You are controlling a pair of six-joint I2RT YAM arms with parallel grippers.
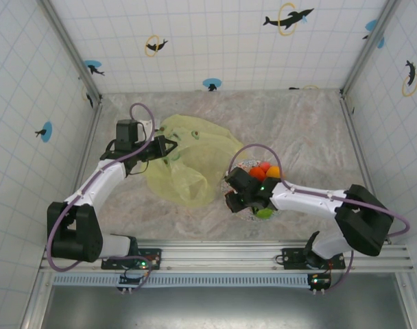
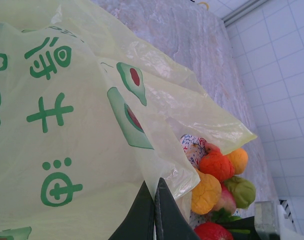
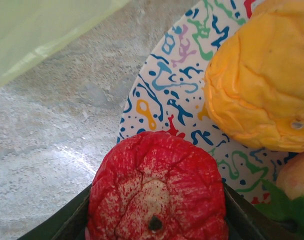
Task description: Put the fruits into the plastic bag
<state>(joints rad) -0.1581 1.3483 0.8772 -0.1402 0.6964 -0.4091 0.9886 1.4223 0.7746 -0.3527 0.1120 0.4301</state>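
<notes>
The yellow-green plastic bag lies left of centre on the table. My left gripper is shut on its edge, and the left wrist view shows the film pinched between the closed fingers. The fruits sit piled on a speckled plate just right of the bag. My right gripper is over the plate's left side, shut on the red apple, whose sides touch both fingers. An orange lies beside it. The left wrist view also shows another orange, a red-orange fruit and a green fruit.
The speckled plate rests on the marbled table, with the bag's edge close to its left. Tiled walls enclose the table on three sides. Bare tabletop extends behind and to the right of the plate.
</notes>
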